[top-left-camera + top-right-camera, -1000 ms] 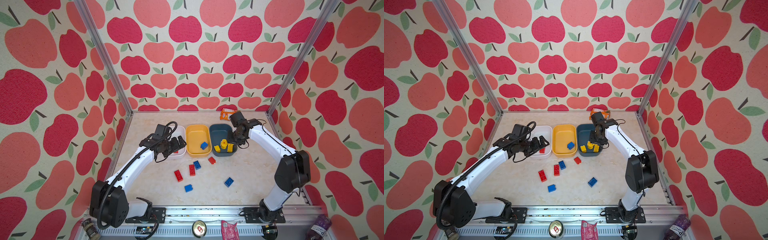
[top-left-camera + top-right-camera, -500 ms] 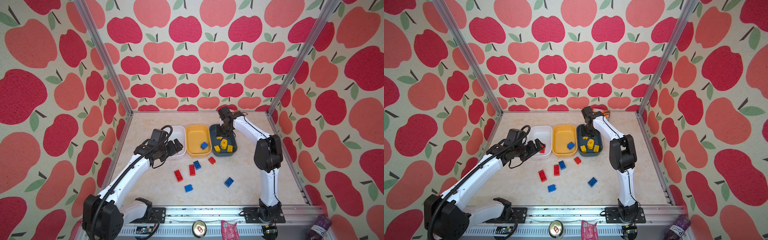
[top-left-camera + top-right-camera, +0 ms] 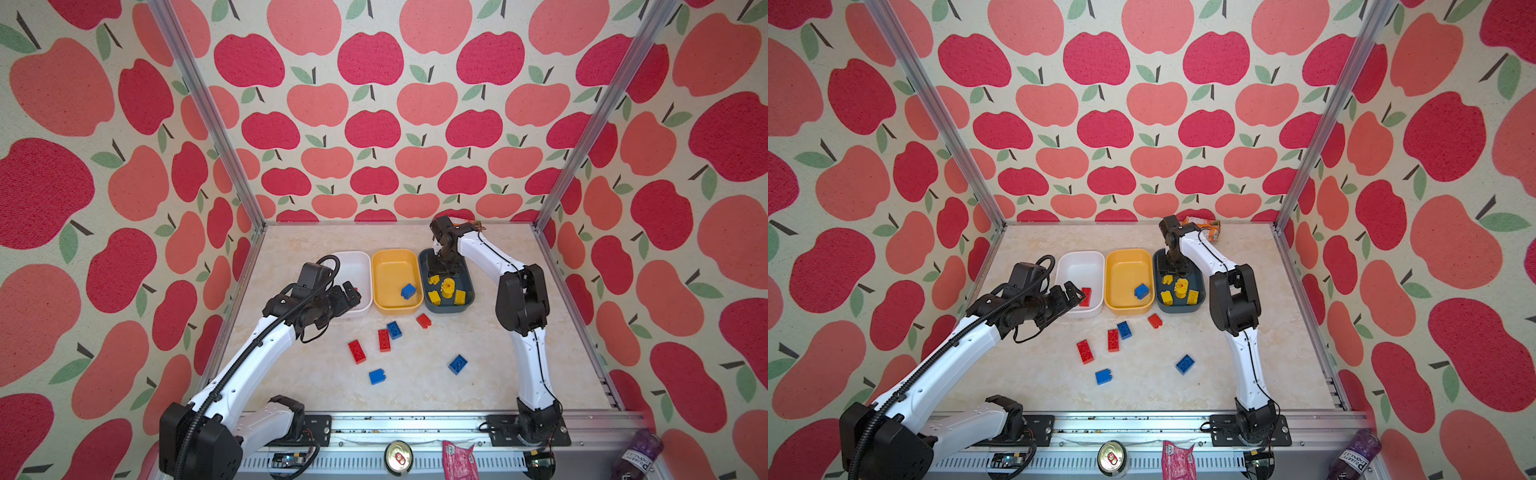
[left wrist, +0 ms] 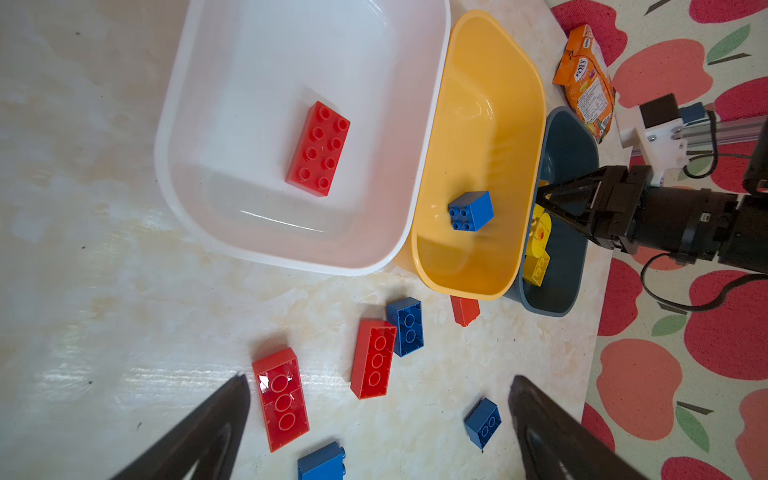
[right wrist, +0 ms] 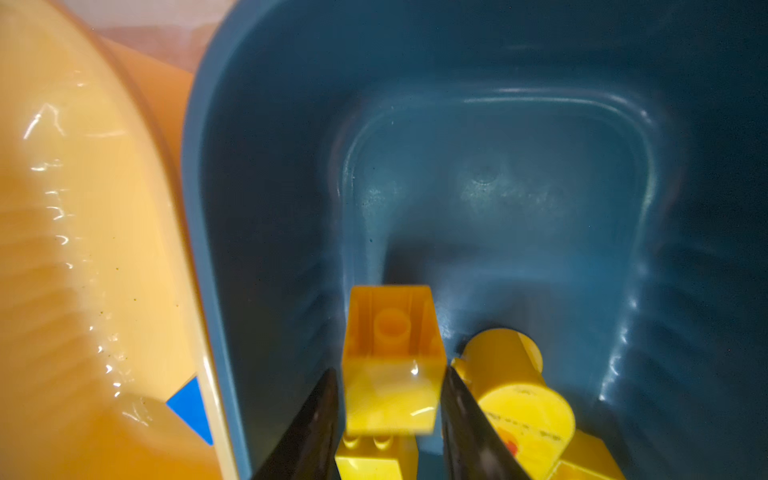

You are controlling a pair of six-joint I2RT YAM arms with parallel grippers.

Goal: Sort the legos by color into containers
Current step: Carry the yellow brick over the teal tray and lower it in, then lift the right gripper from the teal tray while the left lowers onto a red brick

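Currently, my right hand (image 5: 389,370) sits low inside the dark blue-grey tub (image 5: 540,187), jaws partly apart around a yellow brick (image 5: 390,332); I cannot tell whether they grip it. Risk: the brick could cling to one finger on lift-out, or a finger could knock the rounded yellow piece (image 5: 519,386) just beside. Tub floor beyond the brick is bare; the yellow tub (image 5: 83,249) crowds one side. My left hand (image 4: 379,377) hangs wide open, empty, above loose bricks (image 4: 282,399) on the worktop (image 4: 104,311).
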